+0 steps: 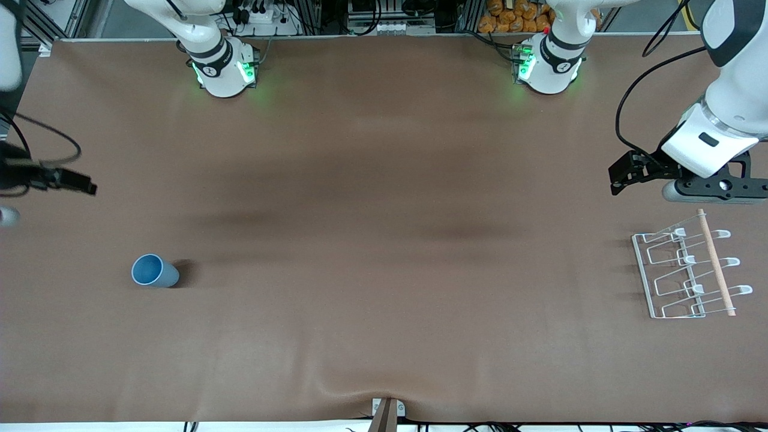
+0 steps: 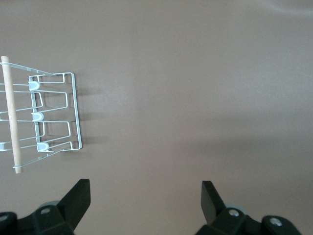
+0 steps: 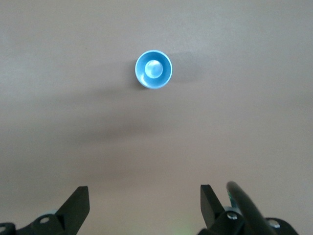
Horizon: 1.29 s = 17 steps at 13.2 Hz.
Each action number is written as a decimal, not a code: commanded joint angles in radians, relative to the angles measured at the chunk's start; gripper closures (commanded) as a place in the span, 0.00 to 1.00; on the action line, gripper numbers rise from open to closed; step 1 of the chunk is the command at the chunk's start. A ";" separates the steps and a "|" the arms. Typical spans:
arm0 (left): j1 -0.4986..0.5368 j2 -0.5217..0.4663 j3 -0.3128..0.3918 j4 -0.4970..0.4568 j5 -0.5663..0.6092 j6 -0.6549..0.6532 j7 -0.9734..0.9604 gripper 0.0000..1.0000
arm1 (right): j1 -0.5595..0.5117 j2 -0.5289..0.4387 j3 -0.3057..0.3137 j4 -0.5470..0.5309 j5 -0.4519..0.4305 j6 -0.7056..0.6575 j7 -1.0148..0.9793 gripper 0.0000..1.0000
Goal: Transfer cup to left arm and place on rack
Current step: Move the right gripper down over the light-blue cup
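The light-blue cup (image 1: pixel 155 270) stands upright, mouth up, on the brown table toward the right arm's end; it also shows from above in the right wrist view (image 3: pixel 153 69). My right gripper (image 3: pixel 144 196) is open and empty, high over the table's edge at that end, apart from the cup. The white wire rack (image 1: pixel 689 273) with its wooden rod lies toward the left arm's end and shows in the left wrist view (image 2: pixel 51 115). My left gripper (image 2: pixel 145 191), seen in the front view (image 1: pixel 714 187), is open and empty, over the table beside the rack.
The brown table cover (image 1: pixel 384 240) is bare between the cup and the rack. The arm bases (image 1: pixel 225 69) stand along the table's edge farthest from the front camera. A small bracket (image 1: pixel 387 411) sits at the nearest edge.
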State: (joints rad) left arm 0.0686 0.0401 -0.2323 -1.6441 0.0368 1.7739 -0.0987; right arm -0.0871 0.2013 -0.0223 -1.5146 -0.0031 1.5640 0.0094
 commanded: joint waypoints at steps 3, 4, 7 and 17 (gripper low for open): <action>0.010 0.011 -0.002 0.021 0.000 -0.017 0.022 0.00 | -0.055 0.173 0.016 0.021 -0.009 0.146 -0.006 0.00; 0.010 0.009 -0.001 0.021 0.000 -0.017 0.022 0.00 | -0.056 0.203 0.016 0.021 -0.009 0.172 -0.008 0.00; 0.010 0.011 -0.001 0.021 0.000 -0.017 0.022 0.00 | -0.059 0.263 0.016 0.019 -0.009 0.220 -0.006 0.00; 0.020 0.021 -0.002 0.020 -0.003 -0.017 0.020 0.00 | -0.077 0.325 0.016 -0.121 -0.009 0.467 -0.006 0.00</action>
State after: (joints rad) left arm 0.0902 0.0504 -0.2313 -1.6431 0.0369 1.7733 -0.0963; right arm -0.1482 0.5290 -0.0222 -1.6203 -0.0031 2.0160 0.0086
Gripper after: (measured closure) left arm 0.000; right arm 0.000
